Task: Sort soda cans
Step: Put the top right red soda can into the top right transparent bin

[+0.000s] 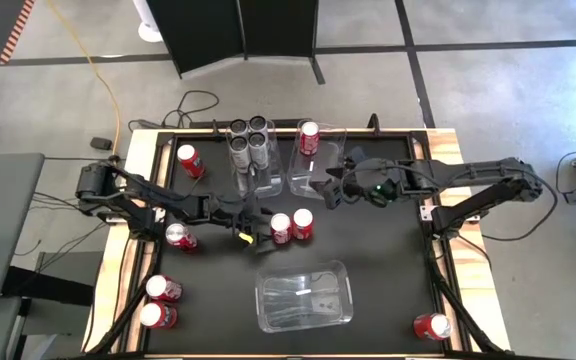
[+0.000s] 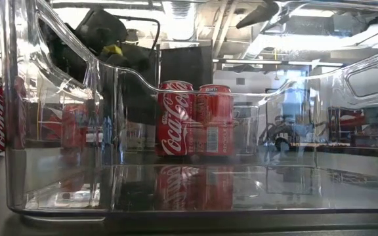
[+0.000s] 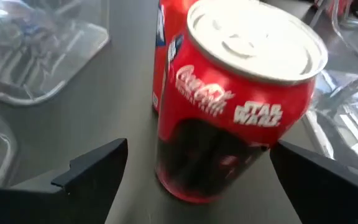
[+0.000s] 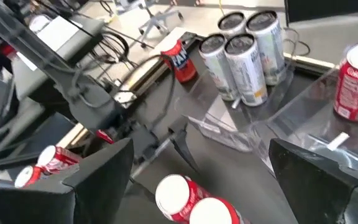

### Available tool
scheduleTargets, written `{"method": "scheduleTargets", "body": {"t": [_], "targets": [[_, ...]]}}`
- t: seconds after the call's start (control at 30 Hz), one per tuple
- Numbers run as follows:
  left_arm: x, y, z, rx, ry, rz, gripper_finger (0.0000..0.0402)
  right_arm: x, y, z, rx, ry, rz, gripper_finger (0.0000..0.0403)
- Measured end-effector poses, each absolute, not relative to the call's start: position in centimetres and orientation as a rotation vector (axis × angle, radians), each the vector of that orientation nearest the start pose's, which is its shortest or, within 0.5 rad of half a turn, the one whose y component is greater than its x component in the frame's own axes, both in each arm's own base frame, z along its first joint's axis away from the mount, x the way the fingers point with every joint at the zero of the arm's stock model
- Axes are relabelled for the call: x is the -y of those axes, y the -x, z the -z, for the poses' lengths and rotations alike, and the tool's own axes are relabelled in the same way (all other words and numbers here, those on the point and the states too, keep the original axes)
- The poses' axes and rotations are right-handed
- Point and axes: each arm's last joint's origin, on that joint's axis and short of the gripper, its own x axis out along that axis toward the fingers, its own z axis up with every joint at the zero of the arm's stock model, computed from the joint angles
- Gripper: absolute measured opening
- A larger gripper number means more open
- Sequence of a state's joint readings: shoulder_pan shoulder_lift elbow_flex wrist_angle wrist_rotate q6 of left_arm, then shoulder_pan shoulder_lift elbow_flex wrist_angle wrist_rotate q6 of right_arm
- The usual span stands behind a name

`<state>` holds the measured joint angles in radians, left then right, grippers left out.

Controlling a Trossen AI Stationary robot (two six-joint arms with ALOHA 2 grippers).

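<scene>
We saw three clear rectangular plastic bins on the black table. The far left bin [image 1: 258, 165] held four silver-grey cylindrical soda cans [image 1: 250, 140] packed in a square, all upright. The bin beside it [image 1: 320, 165] held one red soda can with a silver top [image 1: 309, 137], also upright at its far end. The third bin [image 1: 305, 295], nearer the front edge, held no cans that we could make out.

At the table's middle a pair of red cans [image 1: 292, 226] stood upright, touching side by side. The left gripper [image 1: 251, 228] lay just beside the pair with its fingers spread wide; in the left wrist view the nearer can [image 3: 238, 93] stood between the two dark fingers [image 3: 89, 171] without touching either, its long axis vertical and silver top up. The right gripper [image 1: 326, 188] hovered over the second bin, its fingers also wide apart and holding nothing.

Other red cans sat loose: one [image 1: 189, 160] near the far left corner, one [image 1: 180, 236] at the left edge, two [image 1: 160, 302] at the front left, one [image 1: 431, 326] at the front right. We could not tell for certain which of these stood or lay
</scene>
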<state>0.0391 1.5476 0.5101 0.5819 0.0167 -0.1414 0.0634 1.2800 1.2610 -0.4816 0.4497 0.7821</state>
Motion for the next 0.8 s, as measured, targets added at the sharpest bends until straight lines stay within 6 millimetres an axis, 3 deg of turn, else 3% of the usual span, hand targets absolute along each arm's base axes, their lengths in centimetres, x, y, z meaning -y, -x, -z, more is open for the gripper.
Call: {"method": "scheduleTargets", "body": {"t": [0.4, 0.6, 0.8], "targets": [[-1.1, -29.7, -12.1, -0.420, 0.136, -0.048, 0.0389, -0.5, -27.2, -37.4, -0.254, -0.654, 0.516, 0.0387], [-1.2, -31.3, -12.4, -0.386, 0.137, -0.047, 0.0389, -0.2, -27.2, -37.5, -0.244, -0.659, 0.524, 0.0387], [-1.2, -31.7, -12.4, -0.443, 0.107, -0.044, 0.0378, 0.4, -27.1, -37.8, -0.219, -0.664, 0.535, 0.0387]]}}
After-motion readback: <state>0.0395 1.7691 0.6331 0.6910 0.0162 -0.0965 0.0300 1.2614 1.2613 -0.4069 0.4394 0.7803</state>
